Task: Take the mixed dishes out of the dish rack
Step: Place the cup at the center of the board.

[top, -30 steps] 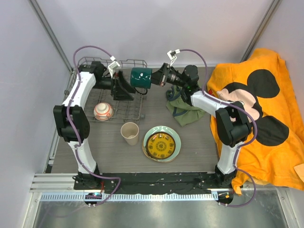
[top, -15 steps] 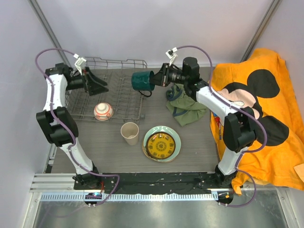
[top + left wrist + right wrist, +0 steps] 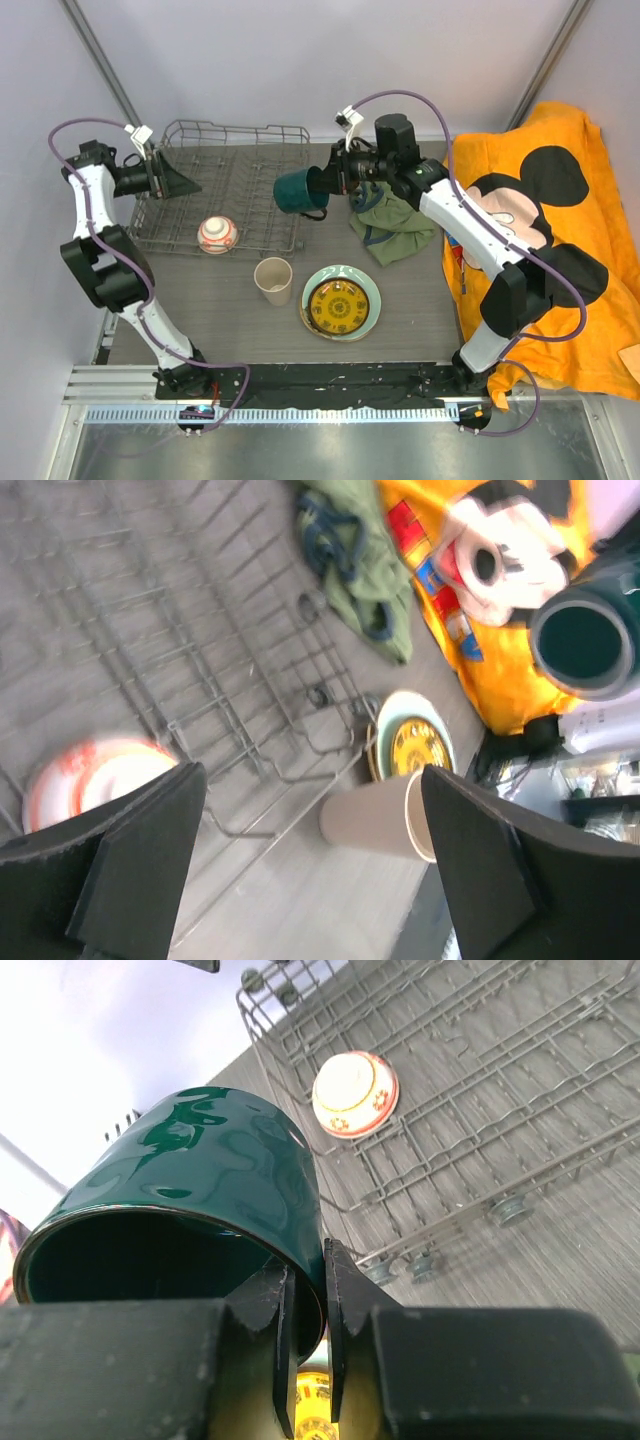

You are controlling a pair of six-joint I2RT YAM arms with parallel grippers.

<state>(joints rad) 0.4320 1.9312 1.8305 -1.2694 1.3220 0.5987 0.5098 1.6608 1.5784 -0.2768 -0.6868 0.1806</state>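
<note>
Over the desk [image 3: 415, 305], from above: right jaws pinch the mug [image 3: 298, 190] by its rim, aloft at the right edge of the rack [image 3: 235, 127]; the bowl [image 3: 217, 234] sits inside. Left wrist: left jaws wide, empty. Right wrist: mug [image 3: 200, 1175] wall clamped. Next, likely, lower it beside the cup [image 3: 273, 279].

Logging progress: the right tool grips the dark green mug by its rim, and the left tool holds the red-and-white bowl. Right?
No: the left tool is open and empty; the red-and-white bowl sits in the dish rack, as the left wrist view shows. The right tool does grip the dark green mug by its rim.
</note>
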